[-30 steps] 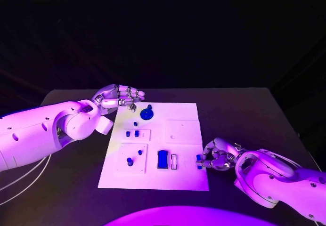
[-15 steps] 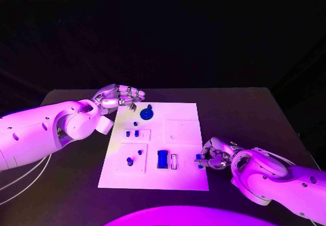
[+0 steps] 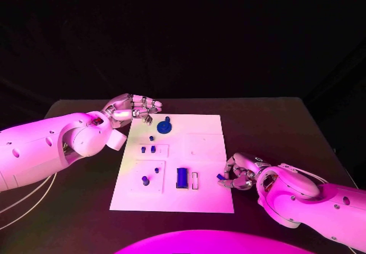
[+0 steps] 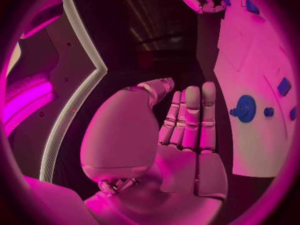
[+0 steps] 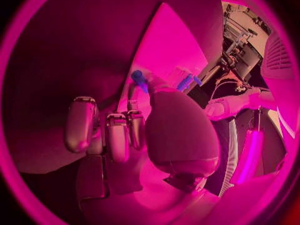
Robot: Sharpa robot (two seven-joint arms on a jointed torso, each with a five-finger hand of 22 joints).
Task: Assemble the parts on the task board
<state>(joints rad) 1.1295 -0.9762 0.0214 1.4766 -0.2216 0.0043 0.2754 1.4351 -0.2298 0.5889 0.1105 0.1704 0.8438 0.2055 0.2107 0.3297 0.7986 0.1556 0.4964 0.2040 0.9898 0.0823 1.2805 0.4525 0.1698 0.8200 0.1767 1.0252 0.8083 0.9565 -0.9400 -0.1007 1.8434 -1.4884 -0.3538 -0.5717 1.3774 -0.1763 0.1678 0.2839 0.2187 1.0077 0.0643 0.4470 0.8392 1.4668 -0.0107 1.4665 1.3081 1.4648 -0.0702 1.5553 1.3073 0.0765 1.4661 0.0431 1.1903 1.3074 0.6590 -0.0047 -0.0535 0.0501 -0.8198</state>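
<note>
Parts sit scattered over the white task board (image 3: 202, 159), the landmark for everything else: a blue round disc (image 3: 165, 126) stands near its far end, two small pegs (image 3: 148, 150) sit side by side at its middle on the left arm's side, and a blue rectangular block (image 3: 182, 178) lies near its near edge beside a pale slot. The right hand (image 3: 238, 173) is at the board's near edge on the right arm's side, fingers curled in, pinching a small blue part (image 3: 220, 177) at its fingertips. The left hand (image 3: 134, 108) hovers just off the board's far corner, fingers straight, close together and holding nothing.
</note>
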